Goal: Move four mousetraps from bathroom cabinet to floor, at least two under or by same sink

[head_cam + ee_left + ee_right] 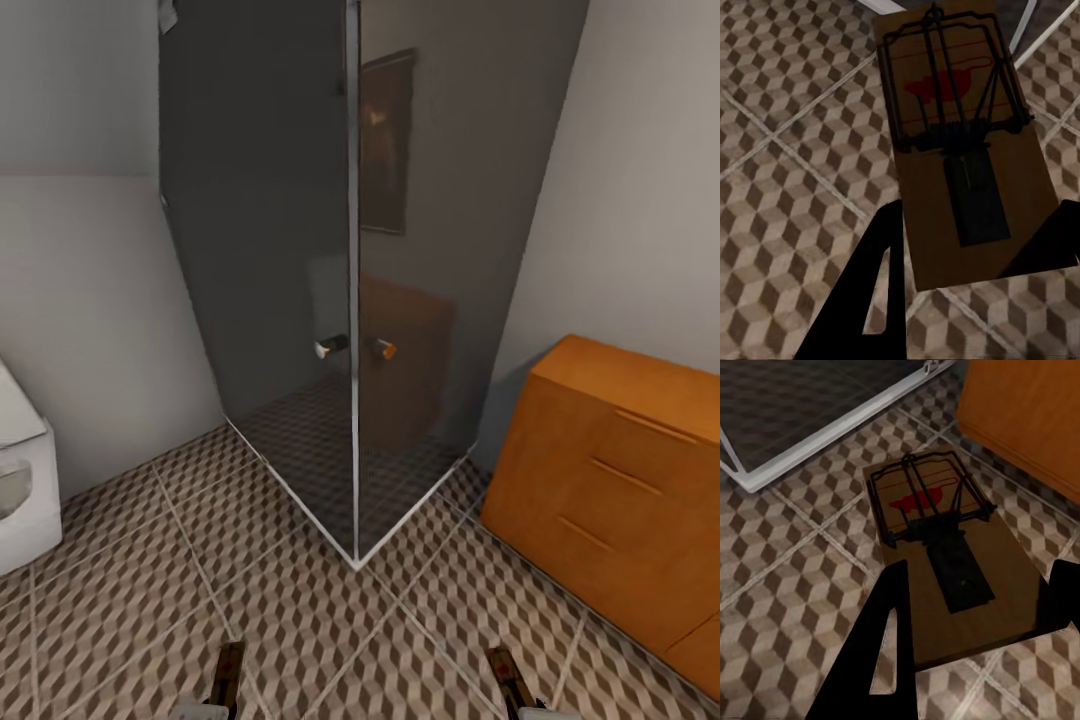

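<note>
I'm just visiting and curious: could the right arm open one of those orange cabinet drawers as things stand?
Probably not. The right gripper is shut on a mousetrap, so its fingers aren't free to take a drawer handle. The cabinet stands off to the right, with bare floor between it and the gripper.

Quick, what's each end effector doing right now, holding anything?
Left end effector: shut on a mousetrap.
Right end effector: shut on another mousetrap.

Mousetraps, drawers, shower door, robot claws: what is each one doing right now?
Left claw: shut on a mousetrap, held above the tiles.
Right claw: shut on another mousetrap, also held above the tiles.
Cabinet: drawers all closed.
Shower door: closed.
</note>
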Robot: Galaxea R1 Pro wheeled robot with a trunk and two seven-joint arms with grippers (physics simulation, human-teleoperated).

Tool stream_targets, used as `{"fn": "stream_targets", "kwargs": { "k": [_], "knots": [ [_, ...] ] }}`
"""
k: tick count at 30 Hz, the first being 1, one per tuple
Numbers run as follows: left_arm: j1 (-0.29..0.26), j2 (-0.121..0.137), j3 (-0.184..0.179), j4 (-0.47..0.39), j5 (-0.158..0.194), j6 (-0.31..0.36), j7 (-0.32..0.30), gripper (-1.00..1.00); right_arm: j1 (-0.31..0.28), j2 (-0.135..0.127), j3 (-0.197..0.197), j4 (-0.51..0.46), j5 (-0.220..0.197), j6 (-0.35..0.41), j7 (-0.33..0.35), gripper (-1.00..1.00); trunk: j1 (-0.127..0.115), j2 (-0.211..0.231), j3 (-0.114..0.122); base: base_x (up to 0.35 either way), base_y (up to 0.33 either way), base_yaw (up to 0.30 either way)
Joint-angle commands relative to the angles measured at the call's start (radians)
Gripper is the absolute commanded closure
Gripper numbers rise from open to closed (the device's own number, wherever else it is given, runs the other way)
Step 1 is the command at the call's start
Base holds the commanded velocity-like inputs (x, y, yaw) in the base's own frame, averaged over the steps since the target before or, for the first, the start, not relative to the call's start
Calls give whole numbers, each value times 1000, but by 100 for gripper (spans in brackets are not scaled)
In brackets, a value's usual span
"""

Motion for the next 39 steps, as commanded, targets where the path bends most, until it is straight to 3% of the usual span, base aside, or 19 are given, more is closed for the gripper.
{"fn": "stream_targets", "kwargs": {
  "k": [1, 39],
  "knots": [
    [-1, -1, -6, 3, 8, -3, -3, 100, 0, -1, 6, 0, -3, -3, -7, 100, 0, -1, -1, -148, 15, 282],
    [-1, -1, -6, 3, 8, -3, -3, 100, 0, -1, 6, 0, -3, -3, -7, 100, 0, -1, -1, -152, 97, 282]
  ]
}}
